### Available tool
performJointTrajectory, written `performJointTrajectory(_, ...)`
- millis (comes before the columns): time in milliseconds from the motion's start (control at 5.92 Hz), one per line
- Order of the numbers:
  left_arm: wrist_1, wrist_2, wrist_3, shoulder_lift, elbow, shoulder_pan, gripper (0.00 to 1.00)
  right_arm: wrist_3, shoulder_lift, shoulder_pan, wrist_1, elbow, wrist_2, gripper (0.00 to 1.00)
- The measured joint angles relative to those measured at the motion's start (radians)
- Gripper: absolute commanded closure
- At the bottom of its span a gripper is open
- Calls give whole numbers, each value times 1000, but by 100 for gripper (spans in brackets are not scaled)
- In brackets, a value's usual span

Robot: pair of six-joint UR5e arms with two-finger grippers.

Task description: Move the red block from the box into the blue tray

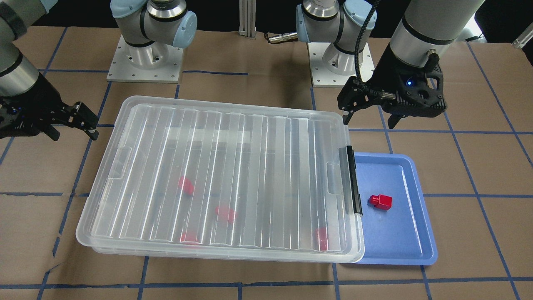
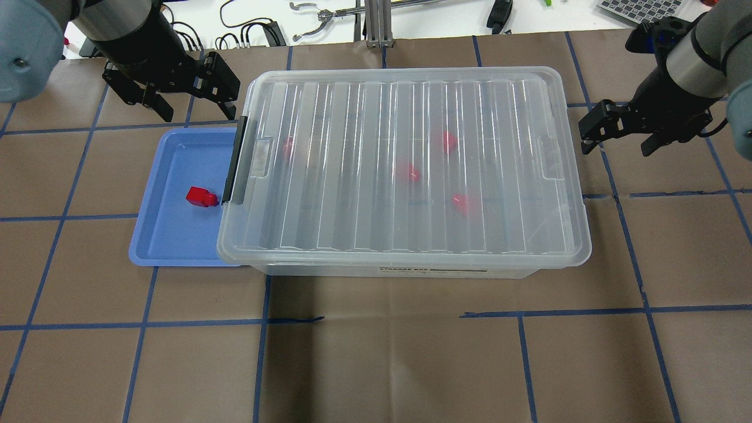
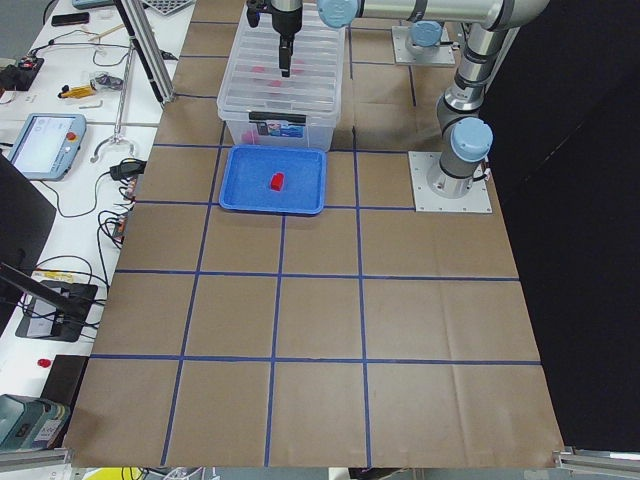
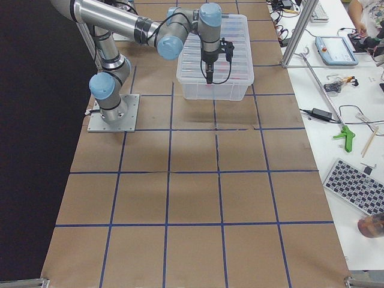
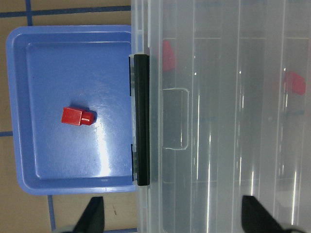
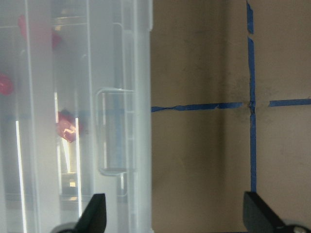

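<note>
One red block [image 1: 380,202] lies on its side in the blue tray [image 1: 399,237], and shows in the overhead view [image 2: 201,197] and left wrist view [image 5: 77,116]. The box [image 1: 233,137] has its ribbed lid on, with the black latch strip [image 1: 352,179] on the tray side. Several more red blocks [image 2: 407,171] show blurred through the lid. My left gripper [image 2: 198,114] is open and empty, above the table behind the tray's far edge, next to the box corner. My right gripper [image 2: 617,150] is open and empty, beside the box's other short end.
The box overlaps the tray's [image 2: 170,238] inner edge. Brown paper with blue tape lines [image 2: 388,314] covers the table. The two arm bases [image 1: 143,62] stand behind the box. Cables and tools lie on the bench beyond the table edge [image 2: 317,17].
</note>
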Motion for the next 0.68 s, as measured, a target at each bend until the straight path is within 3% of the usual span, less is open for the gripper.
performJointTrajectory(338, 0, 1, 0, -1, 0, 0, 1, 185, 12, 135, 199, -168, -40, 0)
performJointTrajectory(676, 0, 2, 0, 0, 0, -1, 1, 269, 26, 231, 311, -257, -56, 0)
